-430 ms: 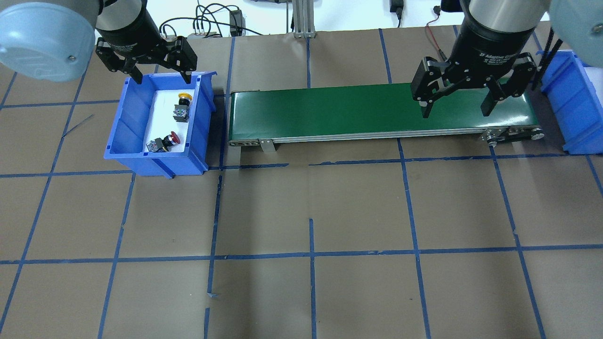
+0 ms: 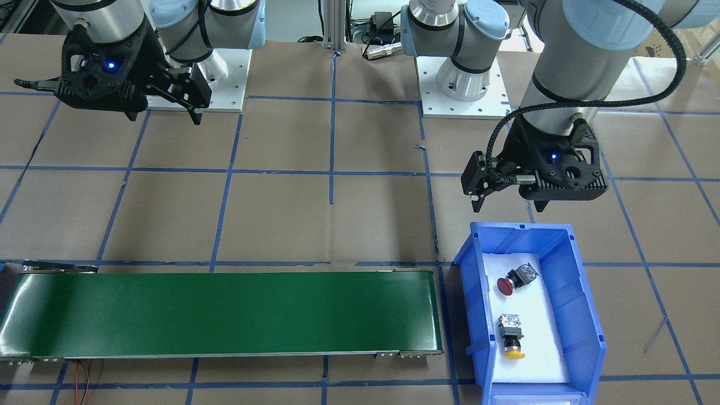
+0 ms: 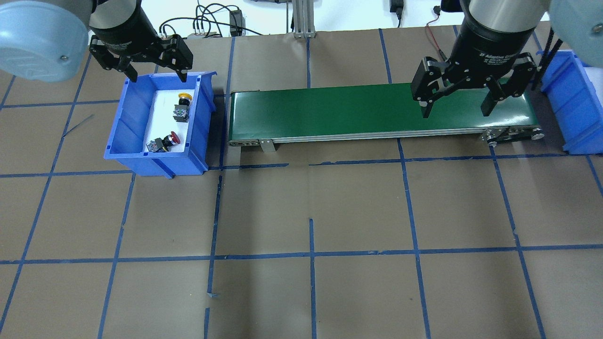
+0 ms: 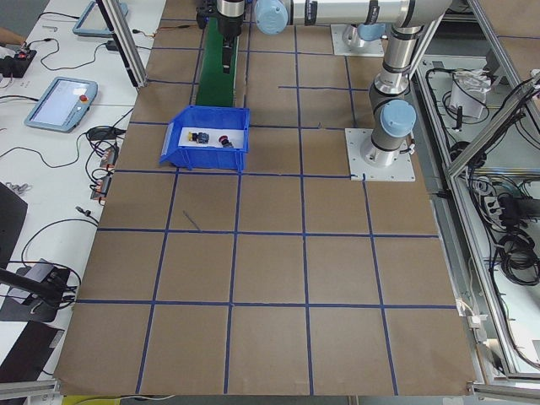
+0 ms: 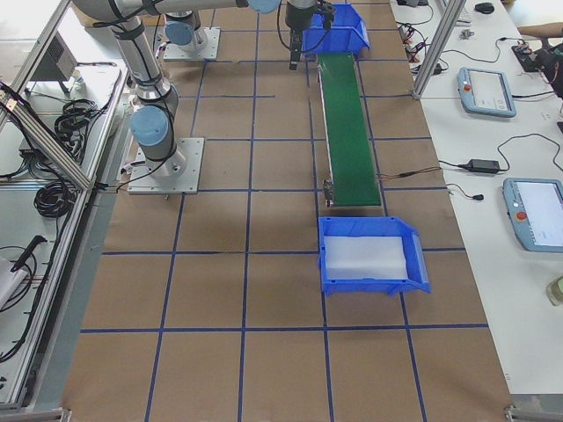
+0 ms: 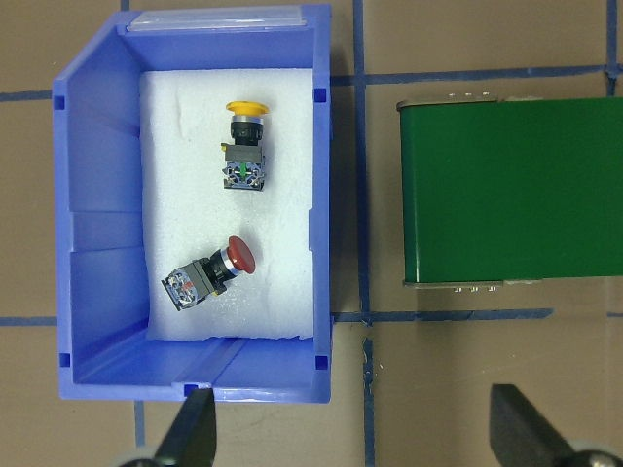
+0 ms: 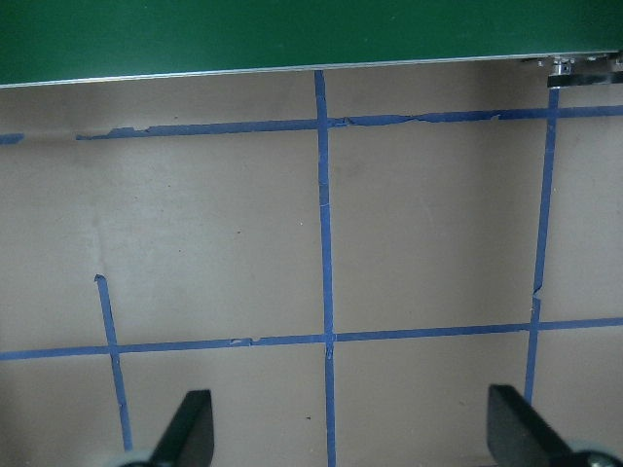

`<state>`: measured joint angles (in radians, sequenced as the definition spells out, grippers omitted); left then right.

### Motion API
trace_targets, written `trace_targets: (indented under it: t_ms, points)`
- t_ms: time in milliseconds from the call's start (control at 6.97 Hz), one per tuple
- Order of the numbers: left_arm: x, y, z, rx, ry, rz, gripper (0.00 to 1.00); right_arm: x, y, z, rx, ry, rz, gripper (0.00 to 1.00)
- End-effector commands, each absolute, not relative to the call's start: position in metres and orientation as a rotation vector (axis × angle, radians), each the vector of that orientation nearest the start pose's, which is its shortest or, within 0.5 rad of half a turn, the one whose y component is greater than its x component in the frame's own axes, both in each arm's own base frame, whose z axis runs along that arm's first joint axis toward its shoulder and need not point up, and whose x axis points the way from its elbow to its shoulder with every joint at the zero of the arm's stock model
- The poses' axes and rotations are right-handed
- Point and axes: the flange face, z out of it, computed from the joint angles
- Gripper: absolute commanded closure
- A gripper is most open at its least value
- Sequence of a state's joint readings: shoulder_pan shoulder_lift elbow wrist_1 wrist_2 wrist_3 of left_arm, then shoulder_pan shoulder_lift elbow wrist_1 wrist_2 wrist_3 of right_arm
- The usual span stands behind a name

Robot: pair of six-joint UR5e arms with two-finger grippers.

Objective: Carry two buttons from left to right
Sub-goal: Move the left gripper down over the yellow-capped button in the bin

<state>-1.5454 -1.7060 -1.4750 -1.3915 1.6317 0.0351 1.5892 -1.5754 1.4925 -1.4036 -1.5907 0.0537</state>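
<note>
Buttons are laid sideways on white foam point(image 6: 282, 204) in a blue plastic bin point(image 6: 97, 253): small red-capped button point(image 6: 209, 275) and yellow-capped button point(image 6: 245, 146), black bodies, grey-white contact blocks. Left hand point(image 3: 157, 75) is held spread, high, robot-side of the bin; right hand point(image 3: 455, 112) is spread too, empty. Risk: red-capped button could be twisted out if pinched off-axis, or a finger snagged on the bin wall. Yellow's long axis is aligned with the bin, cap away from robot; red's is diagonal, cap toward the green conveyor belt point(image 3: 330, 110).

Inside the blue bin point(image 2: 578, 306) lie the red button point(image 2: 512, 282) and yellow button point(image 2: 511, 336).
</note>
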Motion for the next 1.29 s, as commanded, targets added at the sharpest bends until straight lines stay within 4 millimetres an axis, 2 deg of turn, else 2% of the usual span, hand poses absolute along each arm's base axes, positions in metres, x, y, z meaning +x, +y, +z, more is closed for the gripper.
trace_targets:
  t_ms: [0,143,430,573,860,1004,1147]
  points:
    - [-0.055,-0.587,0.471,-0.080,3.073,-0.190,0.00,0.140,-0.477,0.512,0.052,3.161,0.132,0.00]
    - [-0.034,-0.616,0.444,-0.071,3.094,-0.205,0.00,0.140,-0.477,0.512,0.054,3.161,0.132,0.00]
    - [-0.021,-0.683,0.407,-0.076,3.096,-0.223,0.00,0.140,-0.477,0.512,0.054,3.161,0.132,0.00]
    - [-0.021,-0.705,0.394,-0.070,3.103,-0.215,0.00,0.140,-0.477,0.512,0.054,3.161,0.132,0.00]
    - [-0.018,-0.725,0.346,-0.072,3.133,-0.128,0.00,0.140,-0.477,0.512,0.052,3.161,0.132,0.00]
    - [-0.017,-0.730,0.327,-0.072,3.137,-0.095,0.00,0.141,-0.477,0.512,0.052,3.161,0.132,0.00]
    - [-0.017,-0.731,0.318,-0.072,3.139,-0.075,0.00,0.141,-0.477,0.512,0.052,3.161,0.132,0.00]
